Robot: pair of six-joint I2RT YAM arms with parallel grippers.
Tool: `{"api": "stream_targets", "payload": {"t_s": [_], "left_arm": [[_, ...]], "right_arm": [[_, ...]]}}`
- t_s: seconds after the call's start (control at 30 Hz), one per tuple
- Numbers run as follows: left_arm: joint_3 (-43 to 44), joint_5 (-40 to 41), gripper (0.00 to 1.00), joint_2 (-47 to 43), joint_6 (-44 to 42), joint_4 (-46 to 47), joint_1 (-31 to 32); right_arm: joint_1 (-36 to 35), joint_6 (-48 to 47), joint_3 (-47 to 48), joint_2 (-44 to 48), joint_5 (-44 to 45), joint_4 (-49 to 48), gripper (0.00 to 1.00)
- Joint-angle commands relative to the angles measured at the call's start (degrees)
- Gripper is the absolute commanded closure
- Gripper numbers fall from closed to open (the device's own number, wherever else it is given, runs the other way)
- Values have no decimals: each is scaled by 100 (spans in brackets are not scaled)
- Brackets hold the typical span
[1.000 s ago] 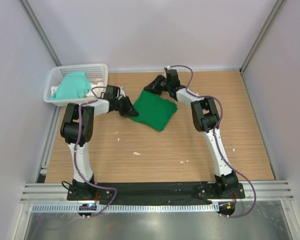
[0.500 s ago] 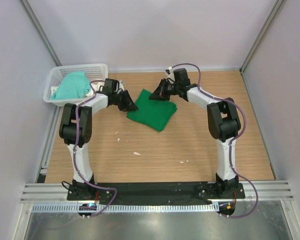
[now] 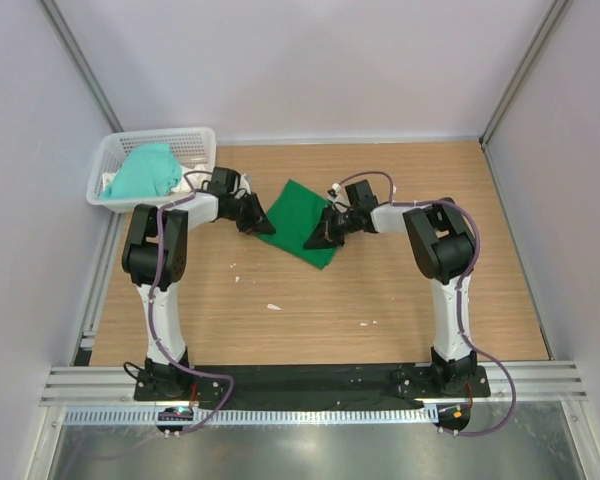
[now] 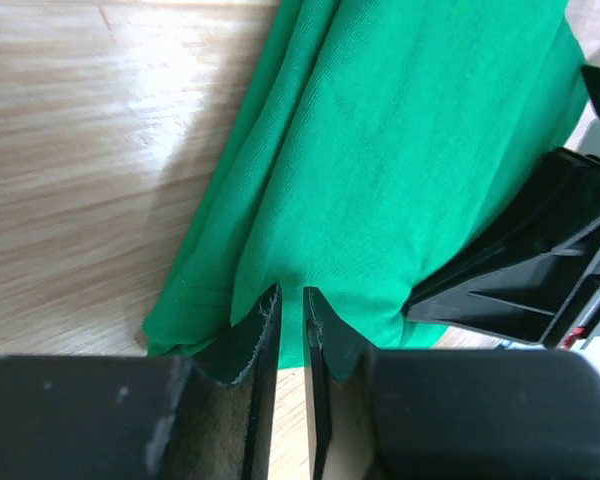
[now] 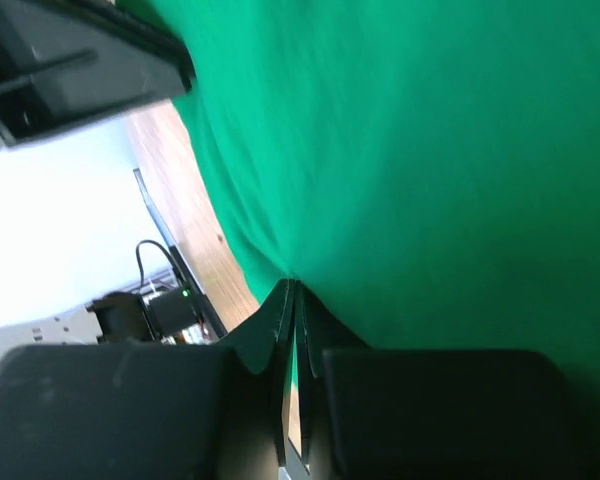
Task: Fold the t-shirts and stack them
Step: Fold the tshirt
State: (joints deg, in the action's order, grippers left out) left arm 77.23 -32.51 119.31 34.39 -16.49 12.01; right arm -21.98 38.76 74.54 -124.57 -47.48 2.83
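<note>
Green t-shirt lies on the counter; my left jaws and right jaws pinch its opposite edges, nearly closed.

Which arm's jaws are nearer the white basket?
Left. The left arm pinches the green t-shirt at its edge facing the white basket. The right arm pinches the opposite edge, farther away.

The deep green folded fabric t-shirt lies on the light wooden table. The left gripper meets its left edge, the right gripper its near right edge. Behind and left of it stands the white plastic lattice basket, with the pale mint fabric t-shirt inside.
</note>
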Motion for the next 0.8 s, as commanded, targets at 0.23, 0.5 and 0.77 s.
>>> {"api": "stream_targets", "payload": {"t_s": [0.23,0.5,0.77], "left_arm": [[-226,167,81,-829,-461,-618,-15],[-490,-404,79,-1209,603,381,363],[-928,-520,84,-366,911,1218,820]], "right_arm": [[282,-1407,-477,1461,433,1633,91],[-227,-100,-151,1006,108,257,90],[-62,-17,-1222,724,99,-564,90]]}}
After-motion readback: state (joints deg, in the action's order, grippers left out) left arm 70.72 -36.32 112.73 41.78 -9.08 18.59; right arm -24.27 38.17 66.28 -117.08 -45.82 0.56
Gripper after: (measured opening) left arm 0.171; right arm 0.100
